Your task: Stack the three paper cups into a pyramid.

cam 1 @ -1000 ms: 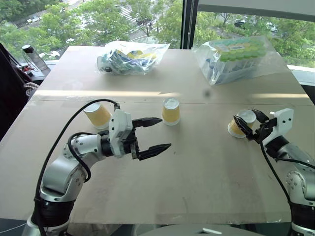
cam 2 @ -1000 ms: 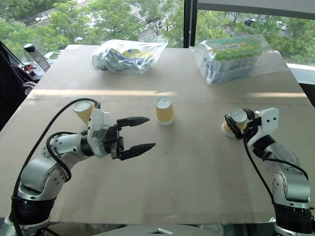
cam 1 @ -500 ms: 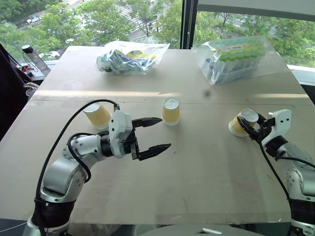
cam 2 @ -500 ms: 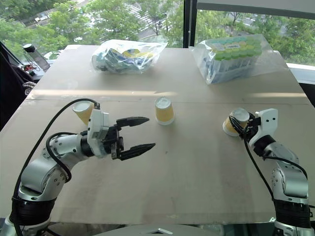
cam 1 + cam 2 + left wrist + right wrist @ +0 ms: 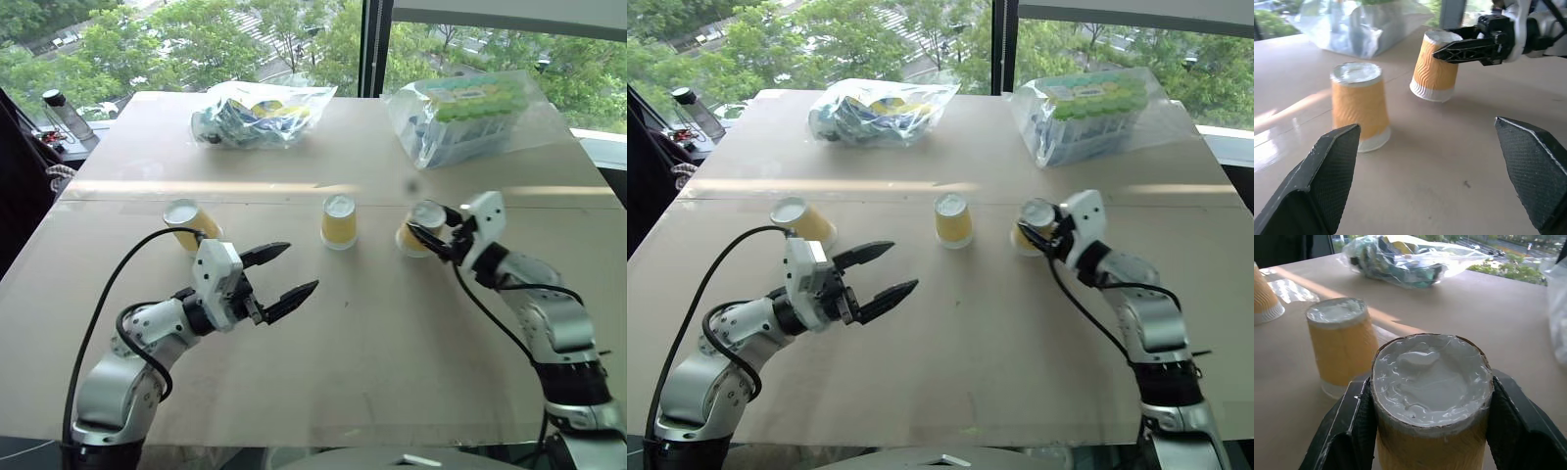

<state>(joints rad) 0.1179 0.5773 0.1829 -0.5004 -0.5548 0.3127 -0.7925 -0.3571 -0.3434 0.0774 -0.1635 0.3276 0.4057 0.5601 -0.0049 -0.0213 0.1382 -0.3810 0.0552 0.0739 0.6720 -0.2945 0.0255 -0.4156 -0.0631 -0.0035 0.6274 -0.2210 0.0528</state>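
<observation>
Now that your right gripper (image 5: 438, 238) has carried its clamped cup (image 5: 415, 230) in beside the middle cup (image 5: 339, 220), the base row is nearly formed. Your left gripper (image 5: 277, 273) gapes empty (third cup (image 5: 188, 223) untouched).

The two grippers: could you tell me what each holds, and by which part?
The right gripper clamps a paper cup by its sides; the left gripper is open, holding nothing.
</observation>
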